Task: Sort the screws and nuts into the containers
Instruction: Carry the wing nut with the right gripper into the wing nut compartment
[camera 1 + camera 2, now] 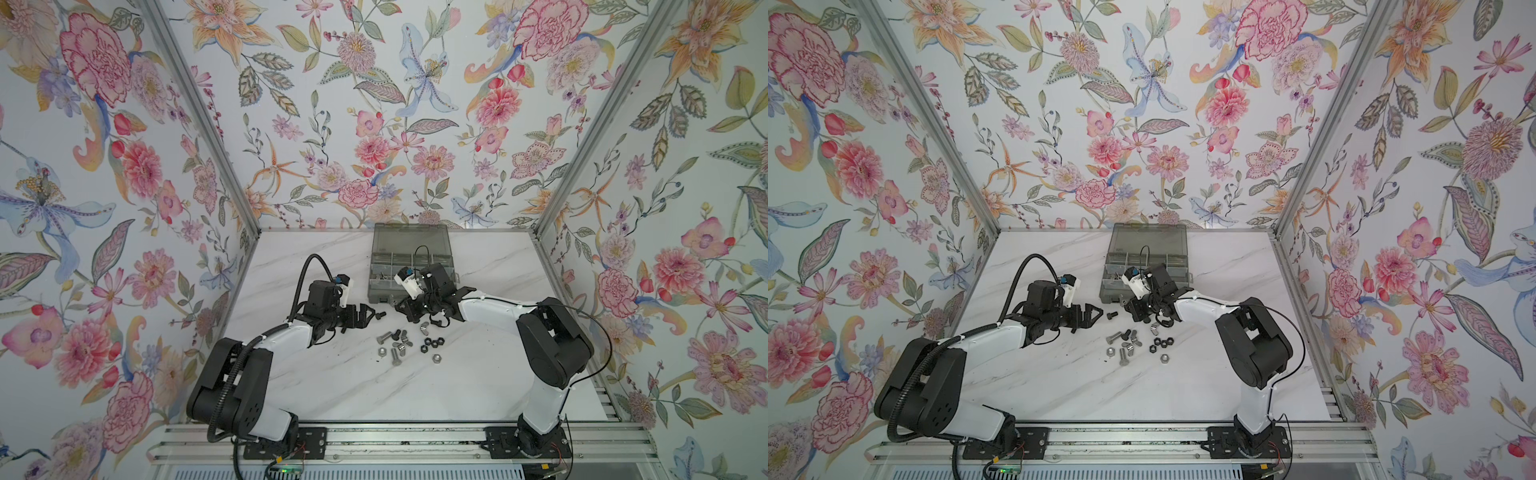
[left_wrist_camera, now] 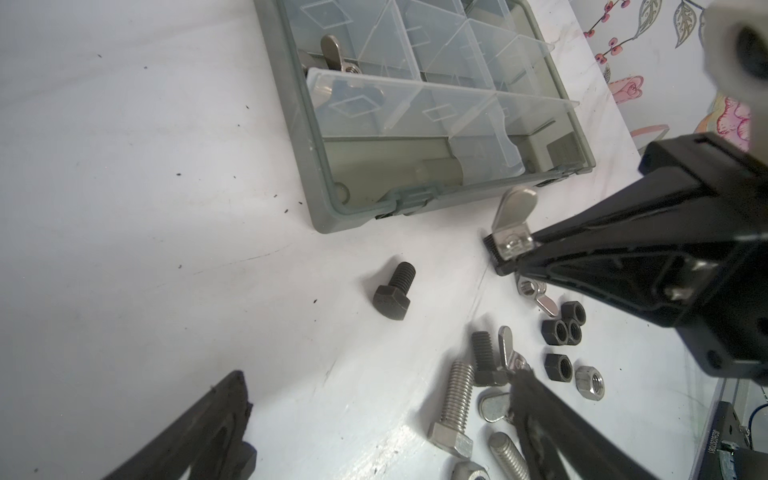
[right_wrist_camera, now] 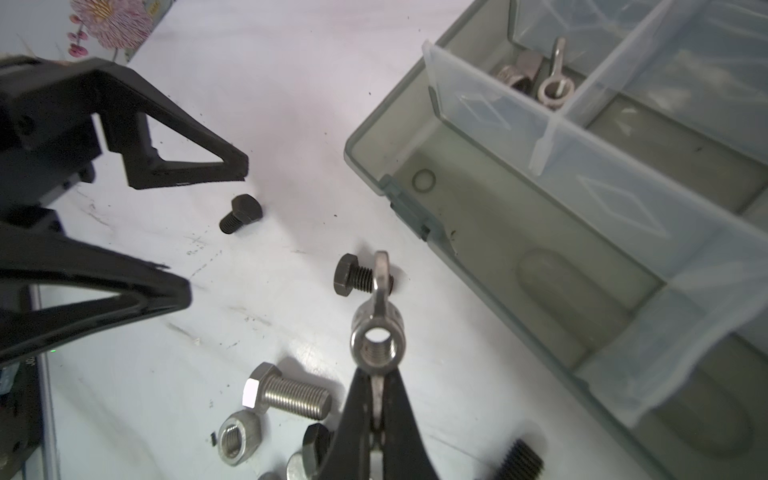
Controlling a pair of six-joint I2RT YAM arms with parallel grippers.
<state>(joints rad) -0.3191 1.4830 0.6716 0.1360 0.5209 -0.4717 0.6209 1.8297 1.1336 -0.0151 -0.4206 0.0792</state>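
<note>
The right fingers (image 2: 505,257) are closed on a silver wing nut (image 2: 513,220). They pinch one ear, so the threaded hole and the other ear stick out past the tips. The nut hangs over the table (image 1: 332,390), just beside the front wall of the box (image 2: 324,187) and outside it. How far it is raised cannot be told.

The box sits at the back of the table with its lid (image 1: 411,239) standing up. One of its cells holds other wing nuts (image 3: 552,83), close against a clear divider.

The left fingers (image 1: 369,315) are spread wide and grip nothing. Their tips point at a black screw (image 1: 380,316), which lies on its side just past them, apart from the other parts.

In the right wrist view, a second black screw (image 3: 353,276) lies on the table behind the held nut.

The remaining parts lie loose on the table between the two arms, nearer the robot than the box. They include silver screws (image 2: 455,407), a cluster of black nuts (image 2: 565,328), a silver nut (image 2: 590,382) and a wing nut (image 2: 534,293) under the right fingers.
</note>
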